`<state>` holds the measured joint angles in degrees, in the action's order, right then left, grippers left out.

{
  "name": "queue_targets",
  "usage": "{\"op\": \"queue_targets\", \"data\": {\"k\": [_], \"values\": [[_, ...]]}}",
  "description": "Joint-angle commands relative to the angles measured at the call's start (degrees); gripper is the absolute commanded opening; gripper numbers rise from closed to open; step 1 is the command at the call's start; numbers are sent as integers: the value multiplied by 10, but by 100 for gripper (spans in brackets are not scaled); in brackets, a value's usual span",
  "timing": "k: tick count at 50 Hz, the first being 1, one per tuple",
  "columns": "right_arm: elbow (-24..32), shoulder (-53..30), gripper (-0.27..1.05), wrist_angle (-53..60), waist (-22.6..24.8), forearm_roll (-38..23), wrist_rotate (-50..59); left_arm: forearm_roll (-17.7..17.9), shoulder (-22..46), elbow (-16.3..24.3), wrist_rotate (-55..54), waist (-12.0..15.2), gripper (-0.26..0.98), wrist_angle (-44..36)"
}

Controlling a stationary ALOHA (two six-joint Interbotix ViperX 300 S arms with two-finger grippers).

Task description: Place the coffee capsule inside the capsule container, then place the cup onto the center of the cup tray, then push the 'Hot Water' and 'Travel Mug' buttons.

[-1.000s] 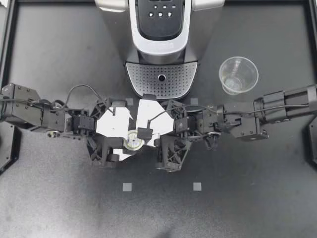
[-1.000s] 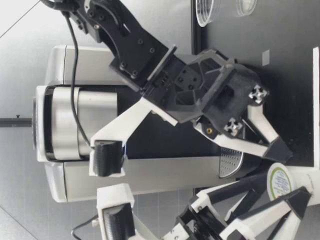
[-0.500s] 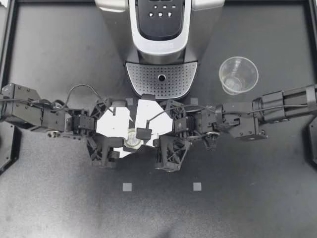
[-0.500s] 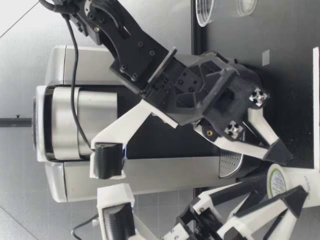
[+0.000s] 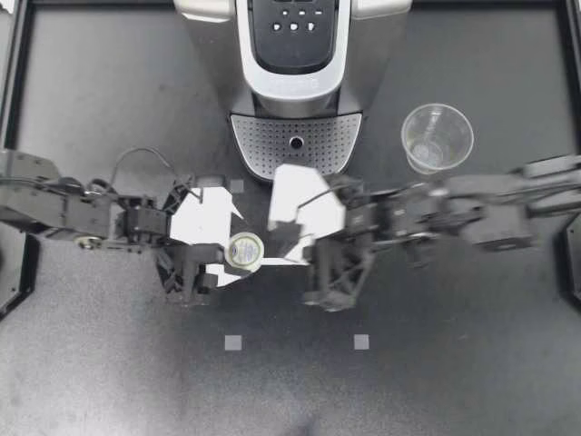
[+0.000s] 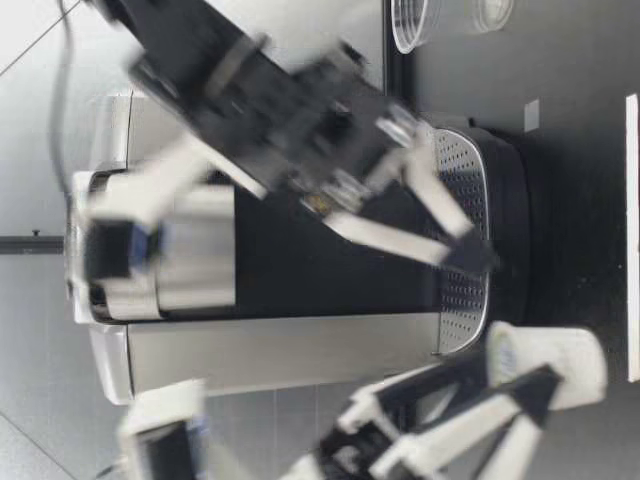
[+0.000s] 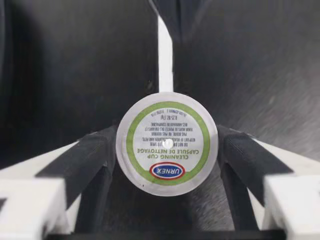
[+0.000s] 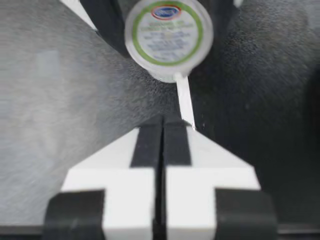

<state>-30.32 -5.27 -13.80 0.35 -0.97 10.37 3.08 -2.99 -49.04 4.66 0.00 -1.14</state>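
Note:
The coffee capsule (image 5: pixel 244 248), white with a green-ringed foil lid, sits lid-up between the fingers of my left gripper (image 5: pixel 234 251), which is shut on it. In the left wrist view both fingers (image 7: pixel 95 155) press the capsule (image 7: pixel 166 145) from two sides. Seen from the low view, the capsule (image 6: pixel 548 358) hangs slightly above the table. My right gripper (image 5: pixel 283 254) is shut and empty, just beside the capsule; the right wrist view shows its joined tips (image 8: pixel 161 131) a short way from the capsule (image 8: pixel 165 32). The clear plastic cup (image 5: pixel 437 136) stands upright to the right of the machine.
The coffee machine (image 5: pixel 295 54) stands at the back centre, its perforated cup tray (image 5: pixel 295 145) just beyond both grippers and its buttons on top. Black rails border the table's left and right sides. Two small grey squares (image 5: pixel 233 342) mark the mat in front.
My left gripper has shut on the capsule and holds it a little higher. My right gripper, still shut, has swung away to the right and upward, blurred with motion.

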Motion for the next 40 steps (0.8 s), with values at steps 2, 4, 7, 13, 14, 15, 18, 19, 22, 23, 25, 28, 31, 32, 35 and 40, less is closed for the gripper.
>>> {"op": "queue_targets", "data": {"k": [2,4,7,13,14,15,18,19,22,23,25,28,31,32,35,40], "values": [[-23,65,5,32,-6,1,11,5,-44,9,0,-5,57,12],[-36,82,5,49,-13,1,15,5,-55,13,0,-5,57,23],[-55,104,5,80,-25,1,20,5,-72,17,0,-5,57,38],[-95,142,5,171,-52,1,23,5,-100,14,1,-5,57,44],[-99,147,5,187,-55,1,23,5,-103,13,0,-5,57,43],[-105,150,5,203,-60,1,22,5,-107,13,0,-5,57,43],[-119,160,5,253,-70,1,21,5,-115,11,0,-5,57,42],[-123,163,5,269,-75,1,21,5,-118,11,0,-5,57,42],[-135,169,5,318,-88,1,21,5,-124,11,0,-4,57,41],[-140,170,5,335,-92,2,21,5,-126,11,0,-5,57,41],[-148,172,5,367,-101,2,21,5,-128,11,0,-5,57,39],[-156,173,5,417,-112,2,21,5,-133,11,-1,-5,57,35],[-161,172,5,448,-120,3,20,5,-134,10,-1,-5,57,32],[-162,171,5,455,-122,3,20,5,-135,10,-1,-4,57,31],[-162,170,5,469,-129,3,18,6,-135,10,-1,-5,57,29],[-163,167,5,479,-136,3,18,7,-135,10,-1,-5,57,29]]}}
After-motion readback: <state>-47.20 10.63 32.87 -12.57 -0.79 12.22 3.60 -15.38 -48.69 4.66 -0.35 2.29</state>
